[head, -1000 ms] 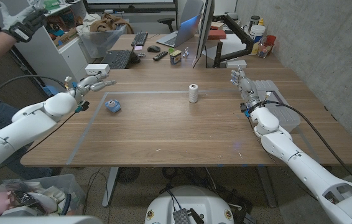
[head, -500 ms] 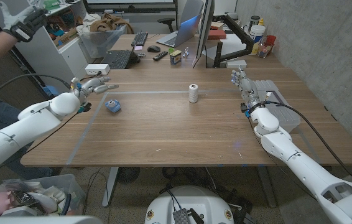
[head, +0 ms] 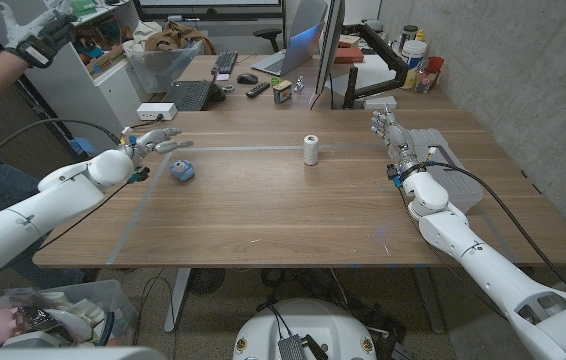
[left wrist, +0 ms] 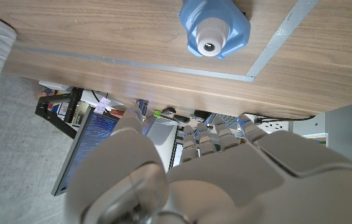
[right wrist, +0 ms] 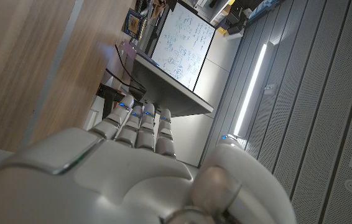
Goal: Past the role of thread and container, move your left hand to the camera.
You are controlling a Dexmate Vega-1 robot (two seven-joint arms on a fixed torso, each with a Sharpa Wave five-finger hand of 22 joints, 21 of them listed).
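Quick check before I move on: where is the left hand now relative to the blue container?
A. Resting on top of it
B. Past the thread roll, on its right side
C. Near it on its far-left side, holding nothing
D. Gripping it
C: in the head view the left hand hovers with fingers apart just beyond and left of the blue container, not touching it; the thread roll stands well to the right.

Three viewpoints: one overhead, two wrist-mounted.
Head view looks down over the long wooden table (head: 293,200) from above, well back. Left wrist view, turned upside down, peers close along the left hand (left wrist: 194,174), past its fingertips to the blue round container with a white cap (left wrist: 214,30), shared with the head view (head: 182,170). Right wrist view looks along the right hand (right wrist: 132,162), past its fingertips to a monitor (right wrist: 181,46).
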